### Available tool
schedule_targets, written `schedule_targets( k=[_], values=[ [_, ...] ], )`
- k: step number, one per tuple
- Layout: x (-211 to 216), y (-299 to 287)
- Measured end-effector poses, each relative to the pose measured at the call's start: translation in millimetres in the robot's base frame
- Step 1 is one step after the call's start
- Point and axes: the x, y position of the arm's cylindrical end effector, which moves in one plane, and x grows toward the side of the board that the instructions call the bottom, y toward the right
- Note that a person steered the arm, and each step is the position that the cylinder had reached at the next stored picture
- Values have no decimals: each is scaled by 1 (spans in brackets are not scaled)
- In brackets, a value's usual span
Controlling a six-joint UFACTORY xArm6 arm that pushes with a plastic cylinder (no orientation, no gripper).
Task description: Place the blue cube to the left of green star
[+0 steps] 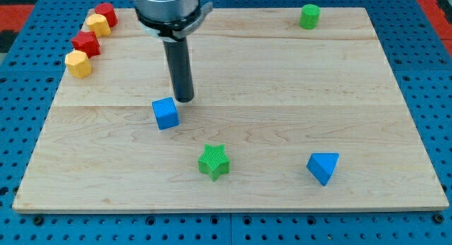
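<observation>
Just above-right of the blue cube [165,113], my tip [184,99], green star [214,162] below, gripper visible

Red [105,13], yellow [78,63] blocks, green cylinder [309,16], blue triangle [323,166].

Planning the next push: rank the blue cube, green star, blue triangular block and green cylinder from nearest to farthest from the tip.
From my tip:
1. Blue cube, right beside it, to the view's lower left.
2. Green star, below, toward the view's bottom.
3. Blue triangular block and green cylinder: in that order; the first is at the view's lower right, the second at the top right.
</observation>
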Motion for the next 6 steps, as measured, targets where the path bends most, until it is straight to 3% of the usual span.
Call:
schedule_targets(
  k=[2,6],
  values=[
    [46,-60],
    [69,-74]
  ],
)
